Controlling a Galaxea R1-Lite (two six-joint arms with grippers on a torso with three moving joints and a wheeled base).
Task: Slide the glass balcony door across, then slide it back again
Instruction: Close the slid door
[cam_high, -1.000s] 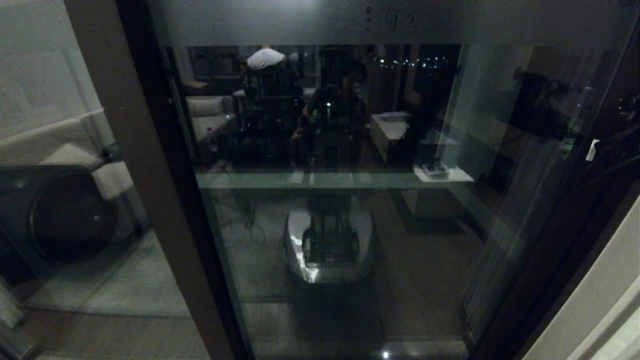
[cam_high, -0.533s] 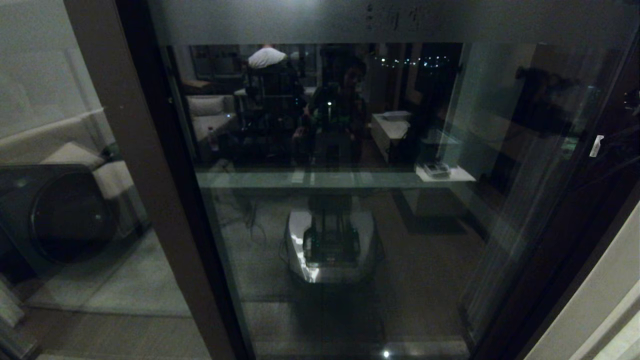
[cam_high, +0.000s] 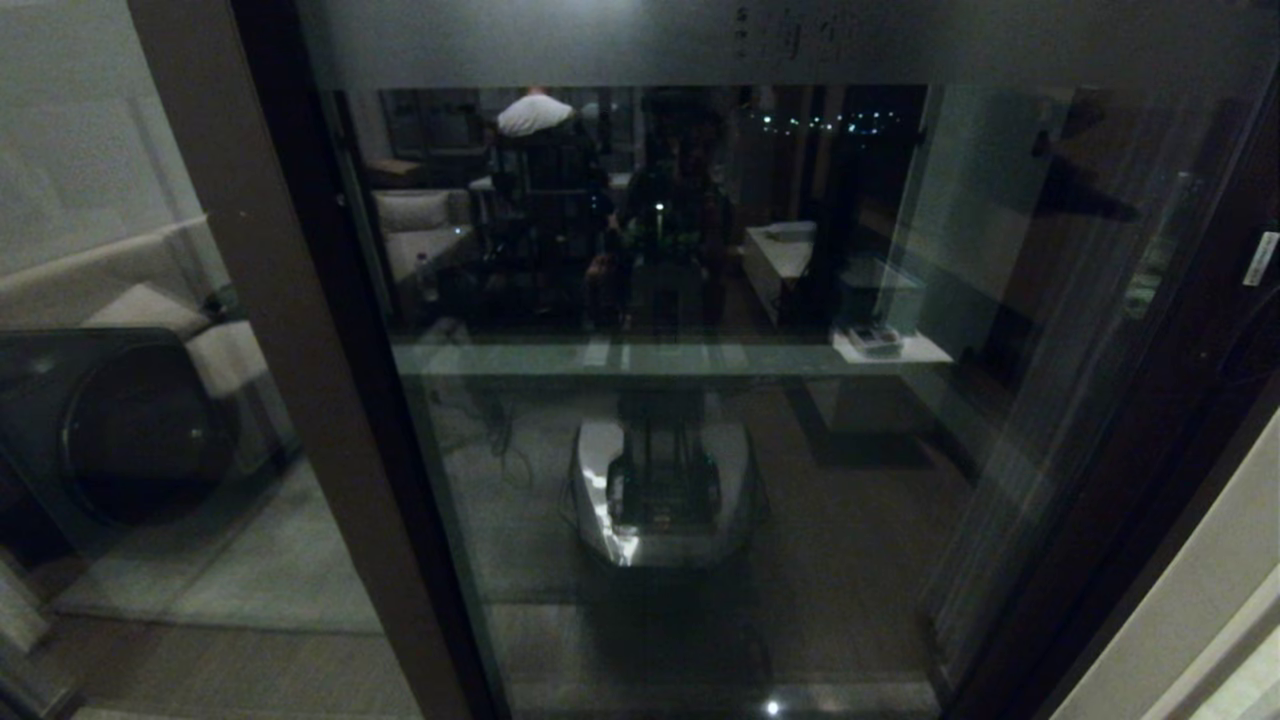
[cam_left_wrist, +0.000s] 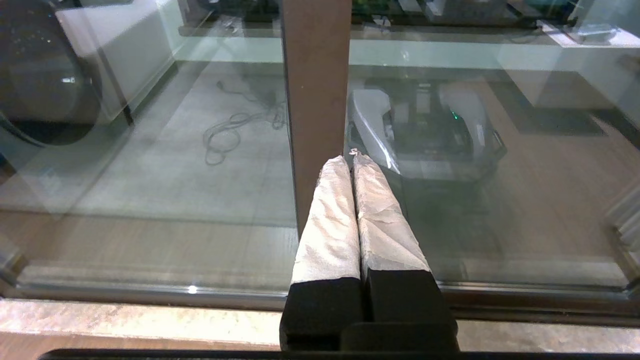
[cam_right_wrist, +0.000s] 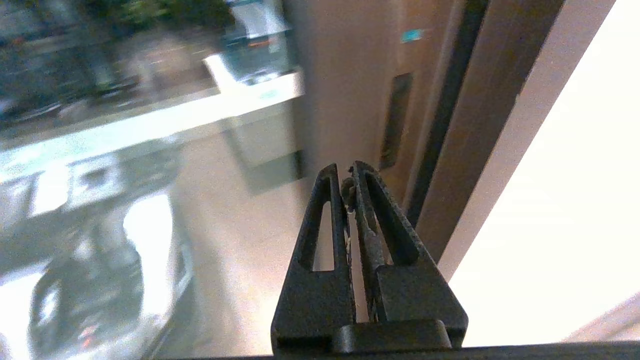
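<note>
The glass balcony door fills the head view, with a frosted band and a small etched motif at its top and a brown stile on its left. Its right stile carries a narrow recessed handle slot. My right gripper is shut with nothing in it; its black tips sit just short of that slot, and I cannot tell if they touch it. In the head view only the right arm's dark bulk and white tag show. My left gripper is shut and empty, its white-wrapped fingers pointing at the brown stile.
Left of the door, the unmoving glass panel shows a pale sofa and a black appliance with a round front. A light wall and door jamb stand at the right. The door track and stone sill run along the floor.
My right arm and its white tag have moved rightward and up, towards the edge of the head view. The door's left stile has stayed where it was. The left arm is out of the head view throughout.
</note>
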